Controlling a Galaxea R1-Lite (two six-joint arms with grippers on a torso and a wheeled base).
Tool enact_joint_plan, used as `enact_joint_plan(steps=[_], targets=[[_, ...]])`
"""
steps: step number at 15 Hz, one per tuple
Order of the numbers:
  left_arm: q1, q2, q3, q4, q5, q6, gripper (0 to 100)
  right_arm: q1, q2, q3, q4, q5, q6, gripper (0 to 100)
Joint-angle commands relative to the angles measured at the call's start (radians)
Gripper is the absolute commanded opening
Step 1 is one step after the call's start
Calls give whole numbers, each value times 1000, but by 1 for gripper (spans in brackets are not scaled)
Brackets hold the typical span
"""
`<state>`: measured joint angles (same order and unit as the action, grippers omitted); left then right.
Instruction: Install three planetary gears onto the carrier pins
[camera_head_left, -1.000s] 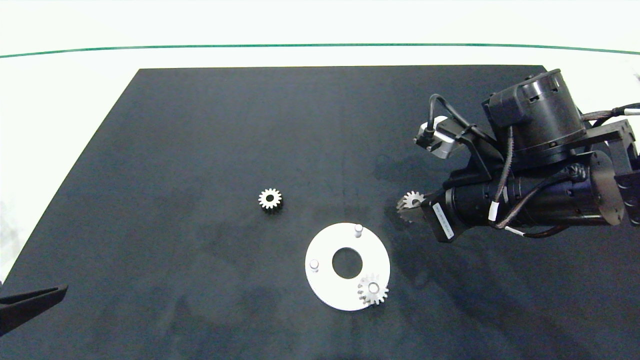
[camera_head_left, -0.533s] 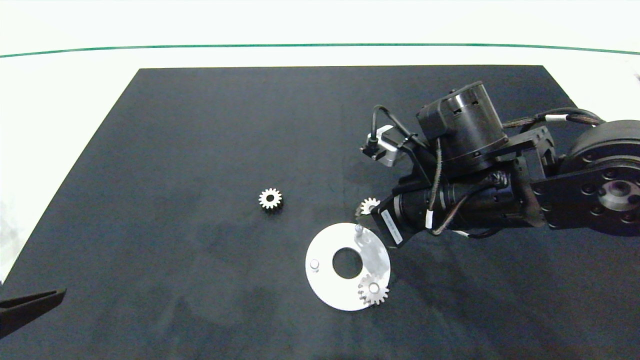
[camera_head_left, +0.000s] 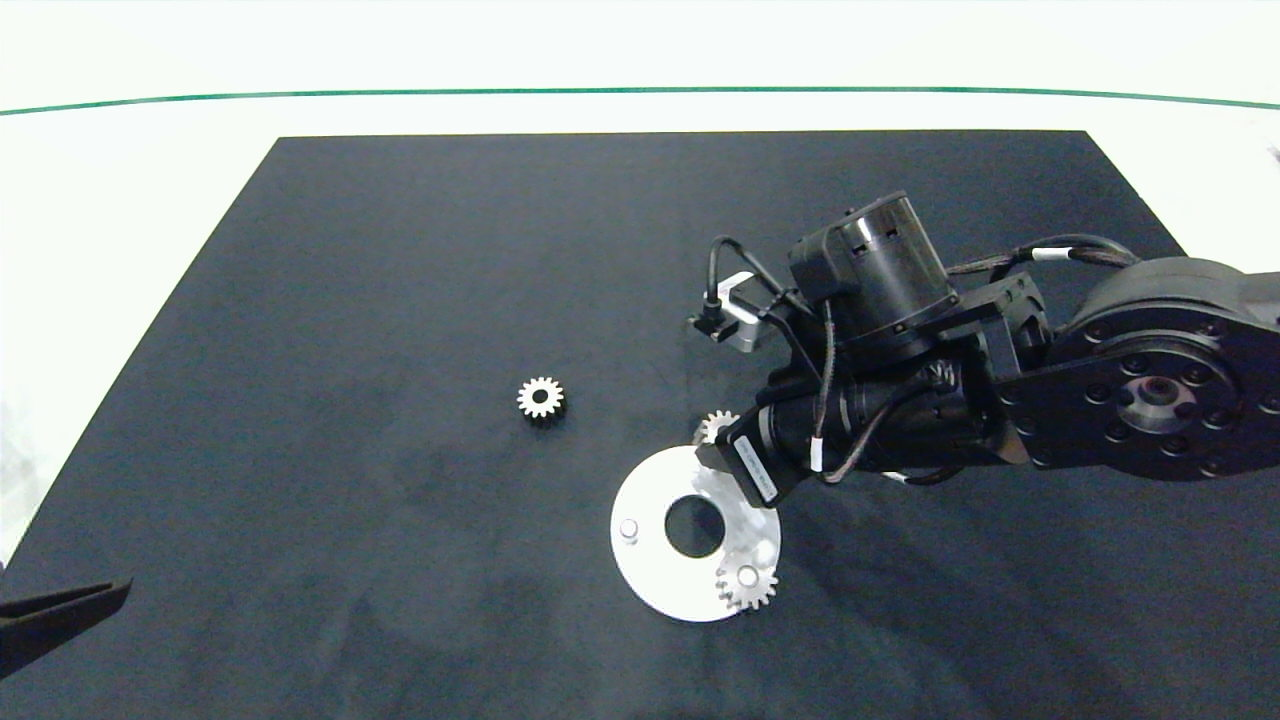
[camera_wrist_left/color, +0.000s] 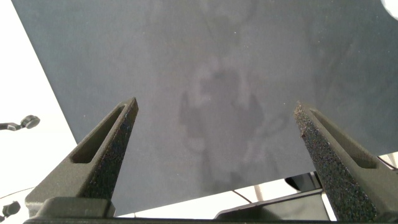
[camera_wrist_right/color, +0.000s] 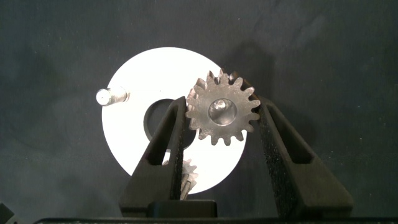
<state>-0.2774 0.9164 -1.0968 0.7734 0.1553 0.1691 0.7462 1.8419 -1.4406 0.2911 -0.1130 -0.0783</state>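
The left gripper (camera_wrist_left/color: 214, 134), two dark grey fingers, is sitting parked at the near left corner of the black mat (camera_head_left: 400, 260), its fingers spread wide with nothing between them. Well off to the left of the right gripper, a small silver-grey metal spur gear (camera_head_left: 540, 398) is lying flat on the mat, apart from everything else. Closer in, the flat white round disc (camera_head_left: 650, 575) with its large central hole is lying on the mat, reaching under the right gripper's tips. One short silver-white carrier pin (camera_head_left: 628, 529) is standing bare on the disc's left side, away from the gripper. A second gear (camera_head_left: 747, 583) is sitting on the pin at the disc's near right edge, on the near side of the gripper's tips. The right gripper (camera_wrist_right/color: 221, 118) is reaching in from the right over the disc's far edge, its two grey fingers pinching a third gear (camera_wrist_right/color: 222, 115) by its toothed rim. In the right wrist view that gear is lying flat between the fingers, and through its centre hole something pale and shiny is showing
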Motion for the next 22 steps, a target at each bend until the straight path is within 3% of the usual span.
enact_joint_plan(steps=[1, 22], targets=[[0, -1, 0, 4, 1, 1, 100, 1, 7, 2, 2, -1, -1, 22], [0, -7, 0, 4, 1, 1, 100, 15, 8, 46, 2, -7, -5, 22]])
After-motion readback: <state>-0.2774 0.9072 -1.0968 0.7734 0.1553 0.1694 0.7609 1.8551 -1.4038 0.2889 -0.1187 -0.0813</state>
